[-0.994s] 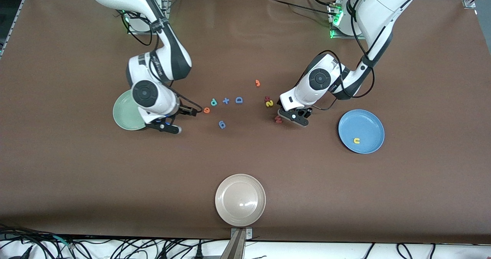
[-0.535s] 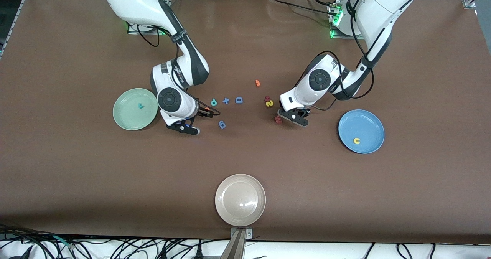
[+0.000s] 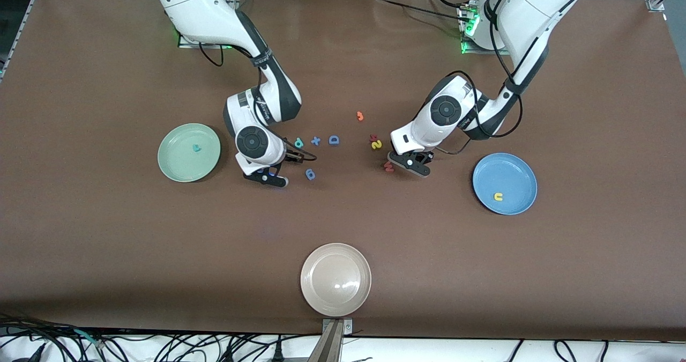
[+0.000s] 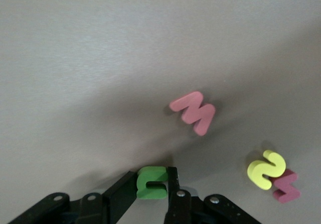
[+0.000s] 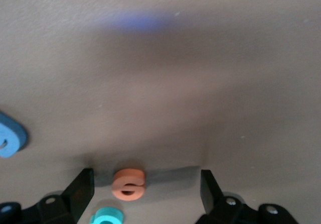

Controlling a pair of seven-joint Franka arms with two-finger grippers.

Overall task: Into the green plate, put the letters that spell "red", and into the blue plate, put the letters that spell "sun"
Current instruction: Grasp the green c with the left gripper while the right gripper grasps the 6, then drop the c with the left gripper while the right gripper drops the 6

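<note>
My left gripper [image 4: 152, 176] is shut on the green n [image 4: 152, 183], low over the table next to the red w [image 4: 193, 112]. The yellow s [image 3: 377, 145] lies beside a dark red letter [image 3: 373, 137]. My right gripper [image 5: 146, 181] is open and straddles the orange e [image 5: 129, 184], with the teal d [image 3: 298, 142] just beside it. In the front view the hand hides the e. The green plate [image 3: 177, 164] holds the teal r [image 3: 197, 148]. The blue plate [image 3: 514, 174] holds the yellow u [image 3: 498, 196].
A blue plus [image 3: 315, 140], a blue D [image 3: 334, 140] and another blue letter [image 3: 310, 175] lie around the right gripper. An orange 3 [image 3: 360, 116] lies farther from the front camera. A beige plate [image 3: 335, 265] sits at the table's front edge.
The right arm has swung from the green plate toward the middle letters and now stands over the orange e. The left gripper has shut on the green n; its hand has barely moved.
</note>
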